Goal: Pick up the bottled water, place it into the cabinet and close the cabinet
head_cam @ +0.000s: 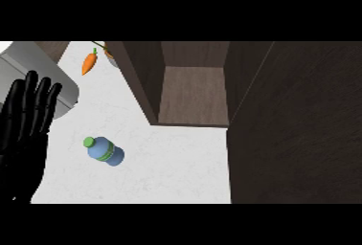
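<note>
Filling the left edge of the frame, the left hand [28, 124] rested released, fingers straight and pointing up, holding nothing. No right hand showed. Lower left of centre, the bottled water [105, 151] stood on the white counter [170, 162], apart from the hand and untouched. At upper centre the cabinet [192, 95] was open, its shelf bare. A carrot [88, 62] lay at upper left. By my reading every step remained: grasping, placing, closing.
</note>
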